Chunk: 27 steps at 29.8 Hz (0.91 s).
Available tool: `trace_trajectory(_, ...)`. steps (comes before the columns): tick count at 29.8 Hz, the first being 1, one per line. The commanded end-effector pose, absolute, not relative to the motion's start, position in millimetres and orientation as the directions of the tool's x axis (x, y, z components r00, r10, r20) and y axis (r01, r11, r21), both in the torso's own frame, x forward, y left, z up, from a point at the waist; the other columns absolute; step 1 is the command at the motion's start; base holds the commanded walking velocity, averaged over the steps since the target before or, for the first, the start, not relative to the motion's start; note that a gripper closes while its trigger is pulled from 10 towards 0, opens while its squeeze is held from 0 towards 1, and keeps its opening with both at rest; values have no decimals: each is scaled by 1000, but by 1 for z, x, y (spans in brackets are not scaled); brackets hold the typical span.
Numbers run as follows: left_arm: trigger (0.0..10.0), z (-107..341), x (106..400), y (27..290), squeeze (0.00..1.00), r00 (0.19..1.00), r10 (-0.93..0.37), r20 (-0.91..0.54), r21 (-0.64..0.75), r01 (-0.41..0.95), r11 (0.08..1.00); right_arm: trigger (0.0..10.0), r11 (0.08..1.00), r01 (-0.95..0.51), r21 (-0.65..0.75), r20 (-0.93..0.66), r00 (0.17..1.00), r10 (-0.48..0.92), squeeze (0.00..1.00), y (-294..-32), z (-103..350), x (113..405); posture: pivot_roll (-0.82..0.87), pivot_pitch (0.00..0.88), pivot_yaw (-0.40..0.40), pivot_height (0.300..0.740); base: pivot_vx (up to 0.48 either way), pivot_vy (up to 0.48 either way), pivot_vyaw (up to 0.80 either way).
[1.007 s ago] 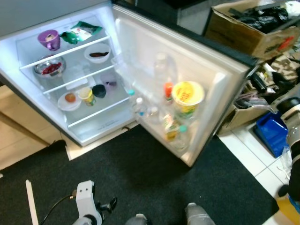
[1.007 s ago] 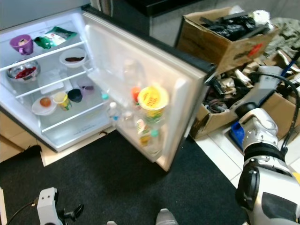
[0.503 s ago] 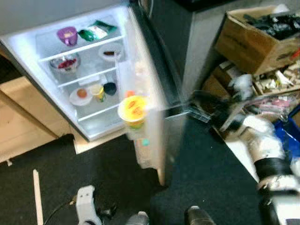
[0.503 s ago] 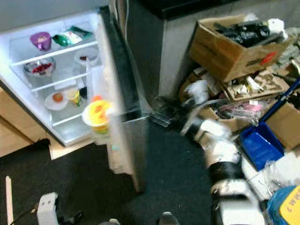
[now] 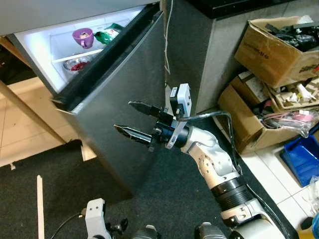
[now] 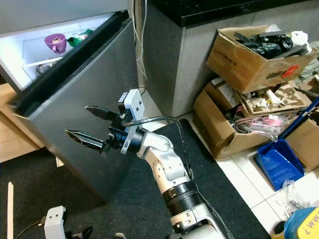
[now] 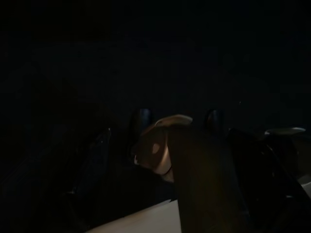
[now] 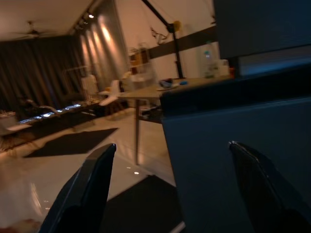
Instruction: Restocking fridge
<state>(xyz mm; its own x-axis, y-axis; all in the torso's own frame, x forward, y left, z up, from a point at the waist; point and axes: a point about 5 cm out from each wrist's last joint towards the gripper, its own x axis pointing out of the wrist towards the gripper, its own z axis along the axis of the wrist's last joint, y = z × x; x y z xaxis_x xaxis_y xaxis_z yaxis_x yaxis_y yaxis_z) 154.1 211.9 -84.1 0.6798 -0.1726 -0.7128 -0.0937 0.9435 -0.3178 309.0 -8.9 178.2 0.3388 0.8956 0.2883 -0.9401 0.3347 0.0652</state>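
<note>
- Right tool (image 5: 133, 118) spread wide, holding nothing, fingertips at the outer face of the fridge door (image 5: 119, 99).
- Door partly open; lit shelves hold a purple cup (image 5: 82, 36).
- Left tool: state unclear in dark wrist view.

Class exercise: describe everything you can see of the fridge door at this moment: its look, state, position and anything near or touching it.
The fridge door is a flat panel with a smooth, dark grey, metal-looking outer face and a black top edge. It stands partly open, leaving a wide gap through which the lit white interior, a purple cup and a green packet show. Its lower end hangs over the dark carpet. The right gripper, fingers open, is held in front of the outer face; whether a fingertip touches the door cannot be told.
</note>
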Motion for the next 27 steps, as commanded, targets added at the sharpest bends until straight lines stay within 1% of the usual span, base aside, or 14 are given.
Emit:
trace_trajectory(1,10000,-90,145,204,0,656,-181,-733,-331,-111,937,10000,533,-831,156,102,551,828,0,-41,125,318,-21,113,14,740,0,0,0)
trace_trajectory(2,10000,-90,145,204,0,656,-181,-733,-331,-111,937,10000,533,-831,156,102,551,828,0,-41,125,318,-21,113,14,740,0,0,0)
trace_trajectory(4,10000,-90,145,202,0,652,-183,-735,-332,-111,937,10000,618,-767,173,2,628,778,0,-62,100,318,-23,112,12,740,0,0,0)
trace_trajectory(5,10000,-91,144,202,0,649,-184,-738,-332,-111,937,10000,684,-707,181,-79,682,727,0,-79,81,317,-29,107,11,740,0,0,0)
trace_trajectory(6,10000,-91,144,202,0,649,-184,-738,-332,-111,937,10000,684,-707,181,-79,682,727,0,-79,81,317,-29,107,11,740,0,0,0)
trace_trajectory(7,10000,-91,144,201,0,647,-185,-740,-331,-111,937,10000,767,-610,198,-186,745,641,0,-103,58,314,-31,103,10,740,0,0,0)
trace_trajectory(9,10000,-91,145,200,0,645,-185,-742,-329,-111,938,10000,885,-429,182,-364,806,466,0,-144,21,300,-32,95,10,740,0,0,628)
trace_trajectory(11,10000,-91,145,200,0,645,-185,-742,-329,-111,938,10000,885,-429,182,-364,806,466,0,-144,21,300,-32,95,10,740,0,0,700)
trace_trajectory(13,10000,-90,147,200,0,647,-182,-740,-327,-110,939,10000,934,-318,163,-460,813,357,0,-168,1,285,-30,90,8,740,0,0,703)
trace_trajectory(14,10000,-90,147,200,0,647,-182,-740,-327,-110,939,10000,934,-318,163,-460,813,357,0,-168,1,285,-30,90,8,740,0,0,706)
trace_trajectory(16,10000,-88,152,203,0,657,-170,-734,-318,-112,941,10000,975,-170,143,-550,805,221,0,-196,-19,265,-29,81,8,740,0,0,706)
trace_trajectory(17,10000,-88,152,203,0,657,-170,-734,-318,-112,941,10000,975,-170,143,-550,805,221,0,-196,-19,265,-29,81,8,740,0,0,706)
trace_trajectory(20,10000,-83,162,209,0,673,-149,-724,-298,-111,948,10000,995,-4,99,-640,765,67,0,-226,-38,238,-30,74,7,740,0,0,704)
trace_trajectory(27,10000,-80,169,213,0,682,-135,-719,-275,-101,956,10000,994,102,48,-715,698,-37,0,-244,-55,210,-31,69,6,740,0,0,705)
